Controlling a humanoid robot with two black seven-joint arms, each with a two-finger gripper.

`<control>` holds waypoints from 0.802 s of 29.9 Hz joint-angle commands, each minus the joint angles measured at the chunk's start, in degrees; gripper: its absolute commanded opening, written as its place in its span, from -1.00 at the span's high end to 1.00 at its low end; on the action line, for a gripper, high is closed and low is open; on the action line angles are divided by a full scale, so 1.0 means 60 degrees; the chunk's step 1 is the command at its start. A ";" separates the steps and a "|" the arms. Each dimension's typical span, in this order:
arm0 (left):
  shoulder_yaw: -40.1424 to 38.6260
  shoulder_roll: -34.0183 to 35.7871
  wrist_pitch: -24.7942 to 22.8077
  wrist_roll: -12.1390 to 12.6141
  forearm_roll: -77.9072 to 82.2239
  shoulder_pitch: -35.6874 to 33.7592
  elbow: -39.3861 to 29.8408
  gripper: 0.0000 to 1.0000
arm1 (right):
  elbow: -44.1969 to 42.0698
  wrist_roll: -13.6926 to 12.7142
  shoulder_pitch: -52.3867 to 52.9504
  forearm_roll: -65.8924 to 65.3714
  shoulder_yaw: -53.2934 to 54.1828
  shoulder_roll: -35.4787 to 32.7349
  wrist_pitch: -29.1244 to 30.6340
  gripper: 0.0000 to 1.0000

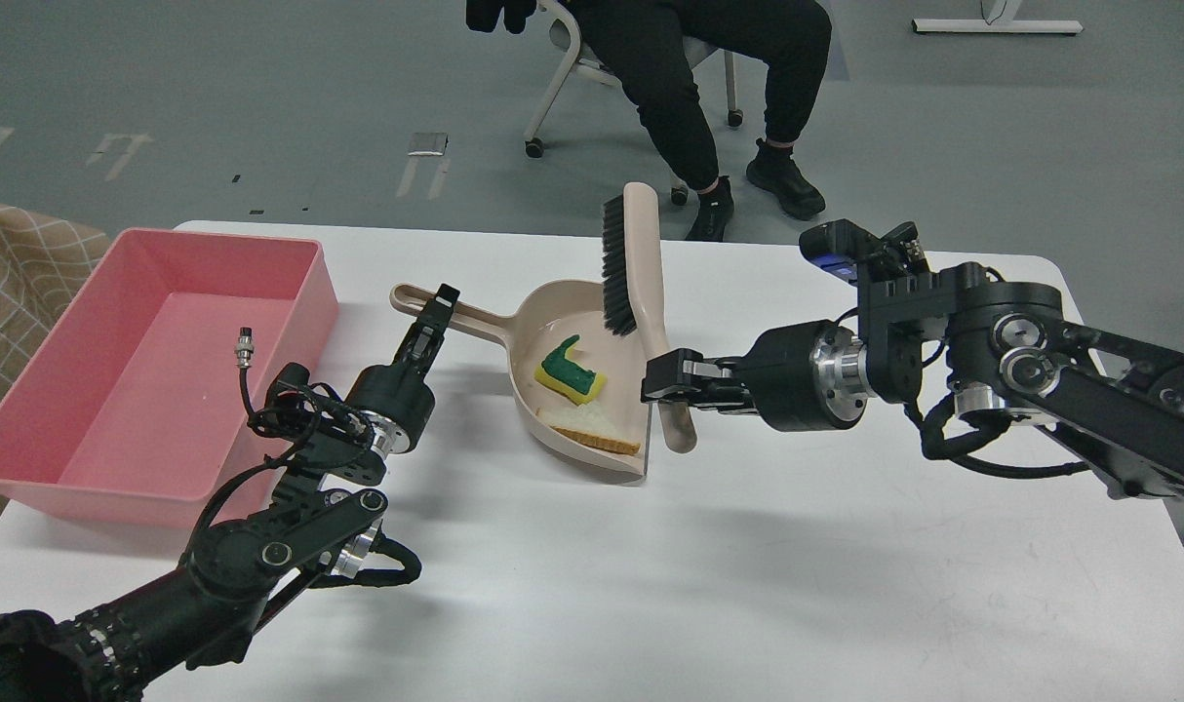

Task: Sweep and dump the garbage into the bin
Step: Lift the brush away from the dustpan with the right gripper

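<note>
floor [260, 88]: grey | white table [651, 565] | wheeled chair [572, 68], seated person [709, 68]

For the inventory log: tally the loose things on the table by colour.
Pink: 1, the bin
Beige: 2, the dustpan and the brush
Yellow and green: 1, the sponge
White and brown: 1, the bread
Total: 5

A seated person [694, 68] on a wheeled chair [565, 78] beyond the white table [748, 565].
</note>
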 commanded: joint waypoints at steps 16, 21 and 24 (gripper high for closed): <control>-0.0033 0.0236 0.0001 -0.0013 -0.0488 -0.0163 -0.0279 1.00 | -0.0118 0.0000 -0.0472 0.0808 0.0334 -0.1954 0.0000 1.00; -0.0033 0.0237 0.0001 -0.0013 -0.0766 -0.0236 -0.0279 1.00 | -0.0148 0.0000 -0.0546 0.0808 0.0335 -0.2130 0.0000 1.00; -0.0033 0.0280 0.0001 -0.0013 -0.0913 -0.0324 -0.0279 1.00 | -0.0162 0.0000 -0.0634 0.0808 0.0335 -0.2203 0.0000 1.00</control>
